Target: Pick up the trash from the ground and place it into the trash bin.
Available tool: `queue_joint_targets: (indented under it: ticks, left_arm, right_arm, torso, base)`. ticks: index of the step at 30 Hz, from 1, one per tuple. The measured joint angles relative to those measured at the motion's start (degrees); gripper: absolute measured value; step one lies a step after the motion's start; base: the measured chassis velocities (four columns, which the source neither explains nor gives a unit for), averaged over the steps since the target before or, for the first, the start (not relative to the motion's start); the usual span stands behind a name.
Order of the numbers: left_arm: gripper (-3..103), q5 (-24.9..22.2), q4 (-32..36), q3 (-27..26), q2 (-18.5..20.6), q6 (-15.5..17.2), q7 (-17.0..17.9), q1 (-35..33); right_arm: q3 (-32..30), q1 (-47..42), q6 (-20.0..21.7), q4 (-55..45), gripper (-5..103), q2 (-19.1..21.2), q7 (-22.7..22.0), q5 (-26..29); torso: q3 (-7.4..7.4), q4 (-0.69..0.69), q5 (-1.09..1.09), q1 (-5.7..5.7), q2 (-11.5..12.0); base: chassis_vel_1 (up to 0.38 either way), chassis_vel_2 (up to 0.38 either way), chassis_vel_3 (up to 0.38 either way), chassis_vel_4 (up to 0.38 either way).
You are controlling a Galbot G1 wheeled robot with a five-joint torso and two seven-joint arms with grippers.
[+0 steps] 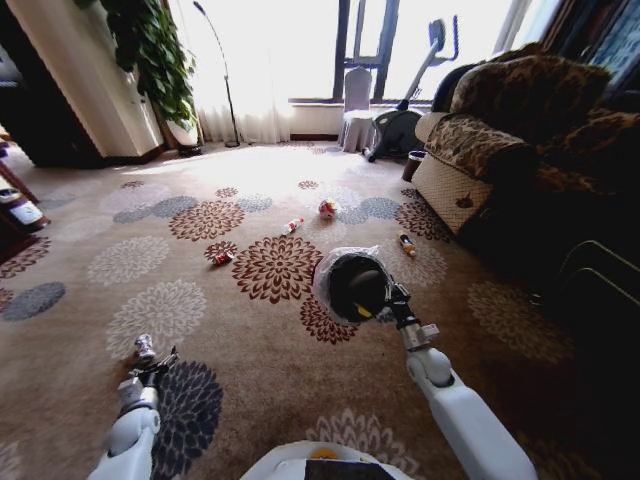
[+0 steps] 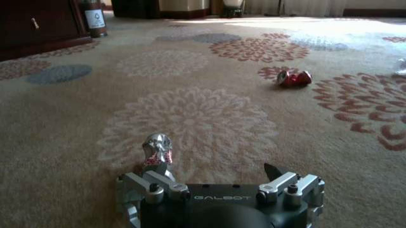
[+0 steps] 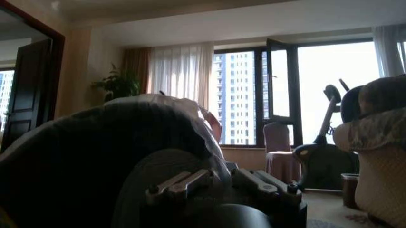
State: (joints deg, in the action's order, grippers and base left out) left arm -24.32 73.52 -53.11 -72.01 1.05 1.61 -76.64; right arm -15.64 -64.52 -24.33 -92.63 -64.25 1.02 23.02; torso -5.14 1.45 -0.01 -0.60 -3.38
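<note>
Crumpled silver can (image 2: 157,148) on patterned carpet (image 2: 266,142)

A patterned carpet (image 1: 250,330) with large floral medallions in rust, grey and cream covers the floor. Far left, a tall leafy plant (image 1: 155,55) stands in a pale pot beside a cream wall. A thin floor lamp (image 1: 222,75) stands just right of the plant, in front of sheer white curtains (image 1: 250,60). At the far window, a covered chair (image 1: 356,110) sits beside an exercise bike (image 1: 405,110). On the right, a brown floral armchair (image 1: 500,130) occupies the far-right side. Dark wooden furniture (image 2: 38,23) stands at the left edge.
</note>
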Motion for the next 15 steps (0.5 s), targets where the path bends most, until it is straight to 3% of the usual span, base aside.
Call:
queue_joint_targets:
  ticks: [2, 6, 10, 15]
  left_arm:
    - [100, 0.3, -1.6, 0.1, 0.0, 0.3, 0.8, 0.9]
    - [100, 5.0, -8.8, 0.0, 0.1, -2.9, 1.8, 3.6]
    - [100, 5.4, -10.6, 0.3, 0.6, -3.5, 1.5, 4.0]
    - [100, 5.1, -15.0, 2.1, 1.7, -5.9, -0.2, 5.6]
  right_arm:
    - [-0.5, -0.5, -0.1, -0.3, 0, 0.2, 0.0, 0.4]
    - [-1.1, -1.5, -0.4, -0.5, 0, 0.5, 0.0, 1.2]
    - [-1.0, -1.6, -0.4, -0.8, 0, 0.4, 0.0, 1.8]
    - [-1.0, -1.9, -0.4, -0.9, 0, 0.6, 0.0, 1.8]
  torso:
    - [0.00, 0.00, 0.02, 0.00, 0.0]
    - [-0.01, 0.07, -0.01, 0.00, 0.0]
    - [0.00, 0.07, 0.00, 0.00, 0.0]
    - [-0.01, 0.04, 0.05, 0.00, 0.0]
  base:
    - [0.182, 0.176, -0.174, -0.221]
    - [0.249, 0.227, -0.214, -0.229]
    - [0.181, 0.196, -0.171, -0.157]
    - [0.056, 0.056, -0.016, -0.030]
